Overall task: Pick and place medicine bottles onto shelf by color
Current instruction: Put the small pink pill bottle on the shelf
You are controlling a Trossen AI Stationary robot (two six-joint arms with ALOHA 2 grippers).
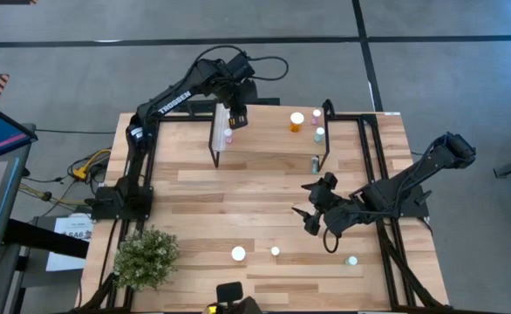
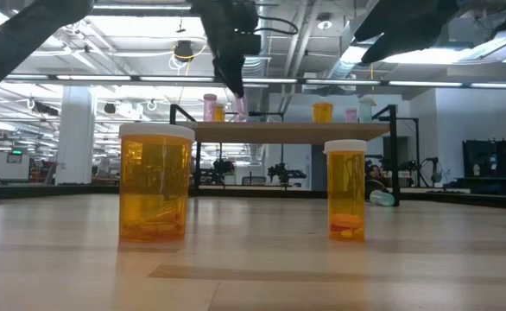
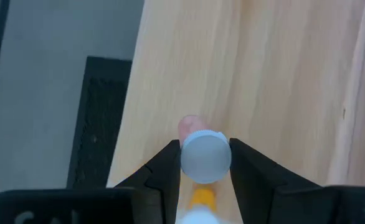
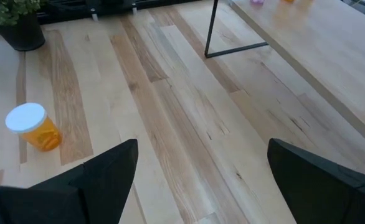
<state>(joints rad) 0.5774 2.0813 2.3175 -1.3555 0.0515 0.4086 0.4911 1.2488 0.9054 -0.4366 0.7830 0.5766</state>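
The shelf (image 1: 273, 144) stands at the table's far side and carries an orange bottle (image 1: 297, 121), a pink one (image 1: 316, 116) and a pale green one (image 1: 319, 134) at its right end. My left gripper (image 1: 236, 120) points down at the shelf's left end, shut on a pink bottle (image 2: 238, 107). Another pink bottle (image 2: 210, 105) and an orange one (image 2: 219, 111) stand just left of it. My right gripper (image 1: 312, 211) hangs open above the table's right middle and touches nothing. A large orange bottle (image 1: 238, 254), a small one (image 1: 275, 251) and a green one (image 1: 351, 260) stand near the table's near edge. My left gripper pinches the pink bottle by its white cap (image 3: 204, 155), one finger on each side of the cap. The fingers (image 3: 164, 171) come from above, pointing down. The bottle stands upright below them, with its pink body (image 3: 190, 124) reaching down to the shelf's plank.
A potted plant (image 1: 146, 255) stands at the near left corner. A bottle (image 1: 315, 163) lies on the table by the shelf's right front leg. A small dark device (image 1: 229, 290) sits at the near edge. Bare wood lies between the shelf and the near bottles.
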